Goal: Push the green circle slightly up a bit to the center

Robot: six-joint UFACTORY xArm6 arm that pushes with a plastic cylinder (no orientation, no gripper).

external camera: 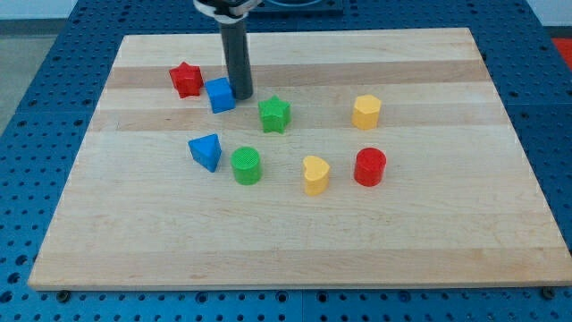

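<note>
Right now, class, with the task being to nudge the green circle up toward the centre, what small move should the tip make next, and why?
Probably bring my tip down the view to just below the green circle. It now sits above the circle, beside the blue cube, so it cannot push upward from there.

The rod's mount is running out past the view's top edge, so only its lower part is showing. The blue cube is covering part of the rod's lower left edge. The wooden board's [295, 250] underside is staying hidden.
</note>
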